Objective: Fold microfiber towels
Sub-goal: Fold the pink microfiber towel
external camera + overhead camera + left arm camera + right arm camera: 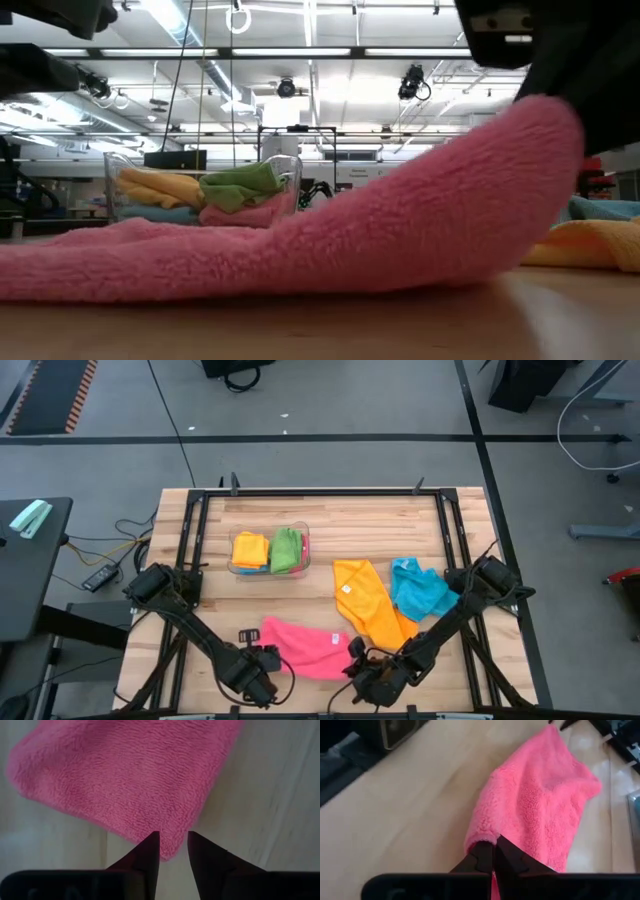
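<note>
Two claws work on one pink towel (305, 648) at the near edge of the worktop (330, 520). From above, the left claw (268, 660) sits at the towel's left end and the right claw (362, 663) at its right end, so the towel's long side runs straight from one claw to the other. Past the right claw lie one orange towel (365, 600) and one blue towel (418, 590), loose and not folded. Farther back is one clear bin (270, 550) with folded towels in it; I can count a yellow one and a green one from above. From the low view, the pink towel (300, 240) lies flat on the wood and rises up at one end, so I think that end is being lifted. The bin (200, 190) shows behind it. From the left wrist view, the left claw (173, 842) has its two fingers a little apart, with the towel's corner (165, 845) just beyond the tips. It does not pinch the cloth. From the right wrist view, the right claw (493, 851) is pressed closed on the towel's edge (485, 836), and the rest of the towel stretches away in front of it. I think the next move is to carry this end over toward the left claw.
</note>
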Action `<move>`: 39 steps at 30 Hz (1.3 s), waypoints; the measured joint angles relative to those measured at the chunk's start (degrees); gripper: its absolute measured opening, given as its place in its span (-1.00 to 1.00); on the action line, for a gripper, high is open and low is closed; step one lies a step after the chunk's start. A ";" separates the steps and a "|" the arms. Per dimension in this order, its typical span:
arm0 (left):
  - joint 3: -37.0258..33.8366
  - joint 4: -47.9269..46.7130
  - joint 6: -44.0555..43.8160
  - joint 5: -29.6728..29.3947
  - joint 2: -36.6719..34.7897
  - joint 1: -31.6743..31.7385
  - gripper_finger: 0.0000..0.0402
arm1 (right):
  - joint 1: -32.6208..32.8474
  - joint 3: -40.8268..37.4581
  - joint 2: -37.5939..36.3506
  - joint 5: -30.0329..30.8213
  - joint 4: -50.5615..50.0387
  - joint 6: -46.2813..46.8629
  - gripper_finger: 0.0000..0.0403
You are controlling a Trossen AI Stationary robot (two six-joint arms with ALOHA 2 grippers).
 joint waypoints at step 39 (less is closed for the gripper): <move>-0.37 5.71 9.72 -6.83 0.59 -2.43 -0.09 | -2.19 11.51 0.11 -21.32 -29.69 26.13 -0.20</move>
